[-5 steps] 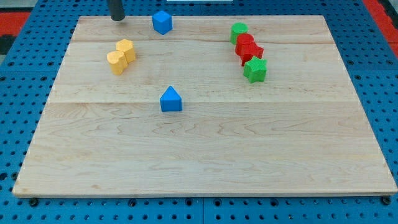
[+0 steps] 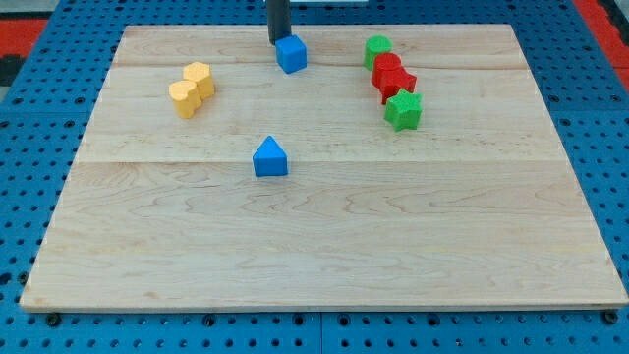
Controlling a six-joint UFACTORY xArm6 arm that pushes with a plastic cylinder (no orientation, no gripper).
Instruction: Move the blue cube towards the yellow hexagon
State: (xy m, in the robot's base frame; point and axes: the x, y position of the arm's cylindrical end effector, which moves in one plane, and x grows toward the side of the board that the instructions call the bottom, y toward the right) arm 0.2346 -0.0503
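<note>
Pushing step: blue cube (image 2: 291, 53) near counter (image 2: 324, 246) top edge, tip (image 2: 279, 41) touching its upper-left; tool a bare rod, holding nothing. Reposition right of cube, drive left toward yellow hexagon (image 2: 199, 79).

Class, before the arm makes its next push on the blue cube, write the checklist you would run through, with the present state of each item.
1. My tip shows in the view: ok.
2. Tip touches the blue cube, at its upper-left side: ok.
3. Tip on the side facing away from the yellow hexagon: not ok; the hexagon lies to the view's left, so pushing from here drives the cube rightward.
4. Path from cube to hexagon free of blocks: ok.
5. Blue triangular block out of the way: ok.
</note>
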